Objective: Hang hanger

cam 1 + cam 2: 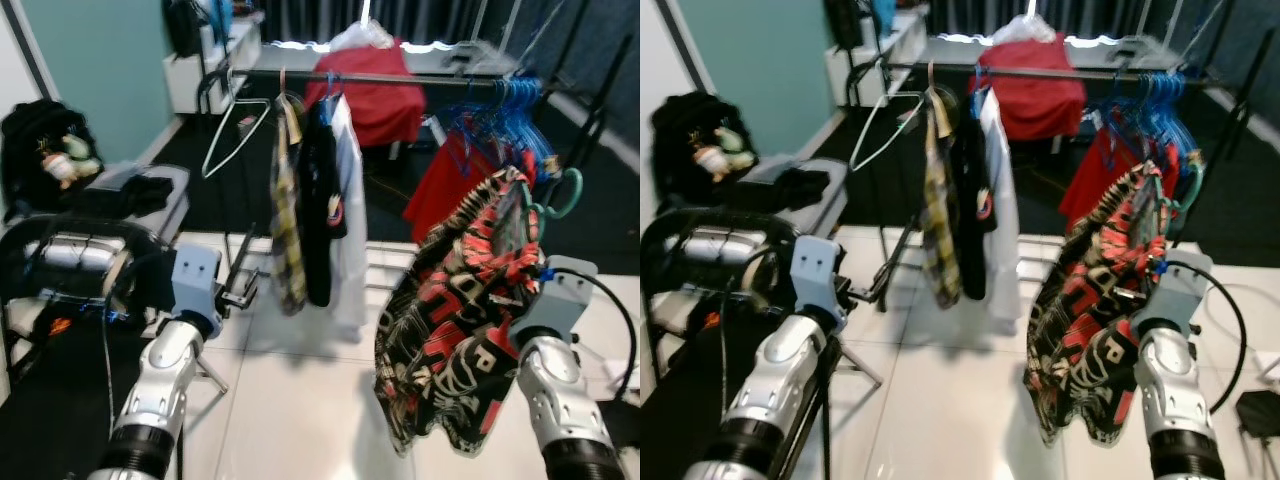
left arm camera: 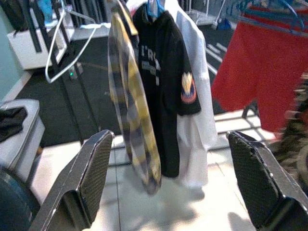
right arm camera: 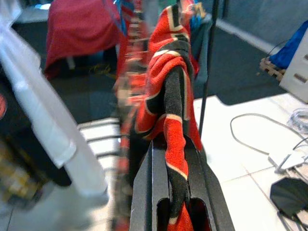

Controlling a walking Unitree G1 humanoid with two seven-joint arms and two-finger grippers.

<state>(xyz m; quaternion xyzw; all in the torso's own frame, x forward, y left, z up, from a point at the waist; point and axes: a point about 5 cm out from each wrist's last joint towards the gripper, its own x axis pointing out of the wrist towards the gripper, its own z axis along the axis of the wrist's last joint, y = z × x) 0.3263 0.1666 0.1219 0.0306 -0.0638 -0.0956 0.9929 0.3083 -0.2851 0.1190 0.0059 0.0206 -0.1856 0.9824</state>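
The floor near the robot is glossy white tile; farther off it gives way to a dark carpet that runs to the far wall. A teal wall closes the far left of the room, with a white shelf unit beside it, and dark curtains hang across the far end. A black clothes rail crosses the middle of the room. On its left part hang an empty white hanger, a yellow plaid shirt, a black top and a white garment; a cluster of blue hangers sits on its right end, and a red shirt hangs beyond it. At the near left stand a grey seat with dark cloth on it and a black bag.

The right gripper is raised at the right, near the rail's right end, its fingers pinched narrow on the red and black patterned shirt, which droops toward the tile. That shirt sits on a teal hanger whose hook rises just beside the blue hangers; I cannot tell whether the hook is on the rail. The left gripper is held out at the left, its fingers spread wide and empty, pointing at the plaid shirt.
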